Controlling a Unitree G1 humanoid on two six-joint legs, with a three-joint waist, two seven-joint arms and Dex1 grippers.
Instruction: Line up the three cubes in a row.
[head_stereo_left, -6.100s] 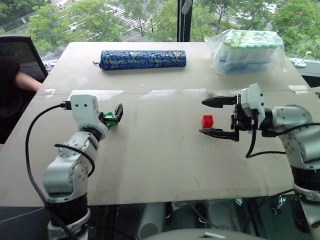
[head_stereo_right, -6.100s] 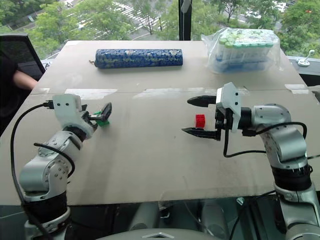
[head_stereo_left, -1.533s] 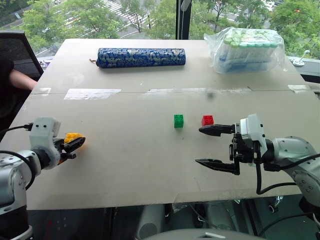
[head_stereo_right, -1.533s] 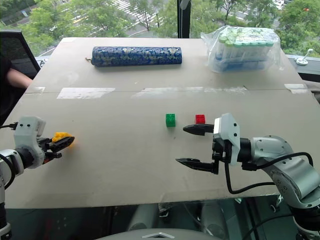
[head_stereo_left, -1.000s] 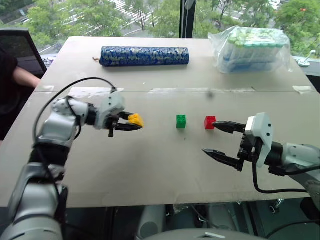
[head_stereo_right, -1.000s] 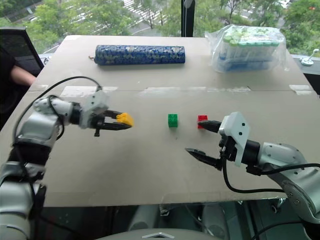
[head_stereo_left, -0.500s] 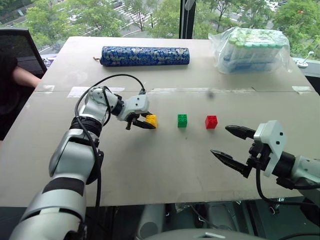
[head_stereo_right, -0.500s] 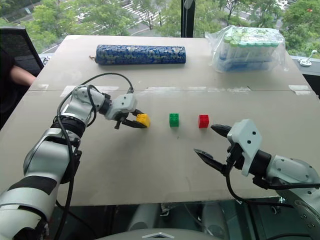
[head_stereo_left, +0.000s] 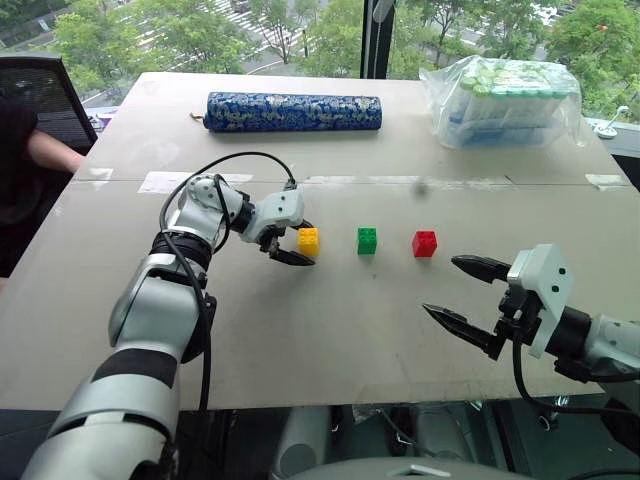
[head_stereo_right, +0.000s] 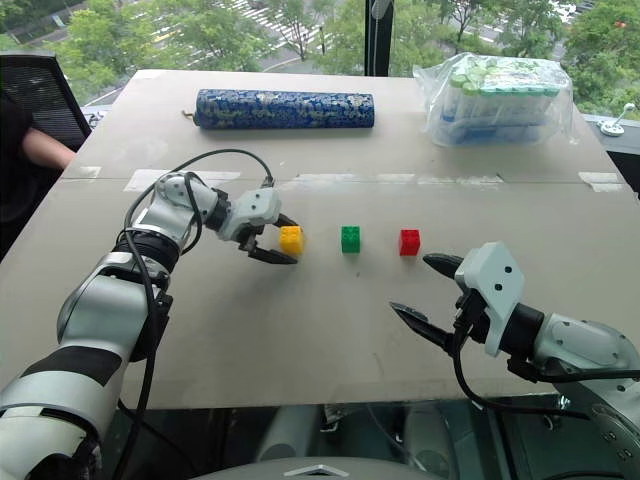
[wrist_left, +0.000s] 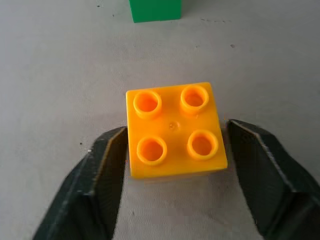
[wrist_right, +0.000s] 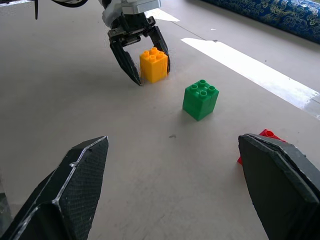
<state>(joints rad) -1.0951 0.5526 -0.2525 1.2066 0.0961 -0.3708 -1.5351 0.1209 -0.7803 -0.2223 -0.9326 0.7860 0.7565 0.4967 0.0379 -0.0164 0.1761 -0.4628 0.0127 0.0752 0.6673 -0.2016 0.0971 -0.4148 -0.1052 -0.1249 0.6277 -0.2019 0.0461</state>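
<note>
Yellow cube (head_stereo_left: 308, 241) set on desk (head_stereo_left: 330, 330) left of green cube (head_stereo_left: 367, 240) and red cube (head_stereo_left: 424, 244), evenly spaced, row judged complete. Left end effector (head_stereo_left: 291, 245) spread open astride yellow, apparently w/ slim gaps, prob. for release. Right end effector (head_stereo_left: 462, 292) held wide open, empty, parked clear of row.

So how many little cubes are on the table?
3, in a row: yellow cube between the left tool's fingers, green cube in the middle, red cube on the right. None look hidden.
</note>
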